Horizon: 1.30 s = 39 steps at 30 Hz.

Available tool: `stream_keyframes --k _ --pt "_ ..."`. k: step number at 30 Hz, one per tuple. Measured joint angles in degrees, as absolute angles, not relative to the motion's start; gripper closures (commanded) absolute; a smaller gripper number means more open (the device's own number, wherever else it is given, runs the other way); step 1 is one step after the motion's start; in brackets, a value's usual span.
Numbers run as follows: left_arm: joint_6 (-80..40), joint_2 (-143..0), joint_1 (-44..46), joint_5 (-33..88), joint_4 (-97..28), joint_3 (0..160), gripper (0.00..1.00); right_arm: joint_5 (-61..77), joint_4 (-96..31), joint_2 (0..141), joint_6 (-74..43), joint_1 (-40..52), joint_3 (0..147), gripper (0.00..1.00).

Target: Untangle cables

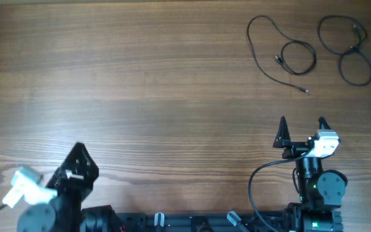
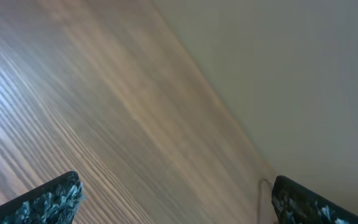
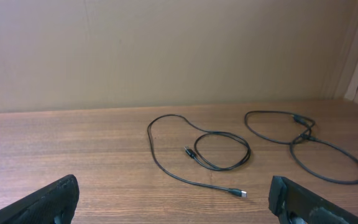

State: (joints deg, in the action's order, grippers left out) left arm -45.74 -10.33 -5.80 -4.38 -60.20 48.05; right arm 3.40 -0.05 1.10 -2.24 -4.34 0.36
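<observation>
Cables (image 1: 315,58) lie at the far right of the bench (image 1: 140,77), well ahead of the right gripper (image 1: 302,122). One forms a plain loop, and just beside it a second cord (image 1: 351,49) crosses itself in a figure-eight. Both grippers have their jaws spread wide and hold nothing. The left gripper (image 2: 176,183) hangs over bare wood, well apart from them. A pinch right at the crossing could tighten it, and dragging one loop could lay it over its neighbour. No containers are in view.

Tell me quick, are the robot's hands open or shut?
Left gripper: jaws open, holding nothing.
Right gripper: jaws open, holding nothing.
</observation>
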Motion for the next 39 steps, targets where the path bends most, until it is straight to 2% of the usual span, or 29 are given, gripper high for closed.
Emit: stream_keyframes --k 7,10,16,24,30,39 --pt "-45.5 -3.4 -4.9 -2.8 -60.0 46.3 0.0 3.4 -0.1 1.1 -2.2 -4.3 0.4 0.0" --pt "-42.2 -1.0 -3.8 -1.1 -56.1 44.9 0.0 3.4 -0.1 1.1 -2.2 -4.3 0.4 0.0" --pt "-31.7 -0.6 -1.7 2.6 -39.1 36.1 0.0 3.4 -0.1 1.1 -2.2 -4.3 0.4 0.0" --pt "-25.5 -0.7 -1.7 4.6 -17.8 18.3 0.0 3.4 0.0 1.1 -2.2 -4.3 0.4 0.0" --pt "-22.7 -0.7 -2.4 4.6 -12.6 8.4 0.0 3.4 0.0 1.1 -2.2 -4.3 0.4 0.0" --pt "-17.9 -0.7 -2.4 4.6 -8.0 2.9 0.0 3.4 -0.1 1.1 -2.2 -4.3 0.4 0.0"
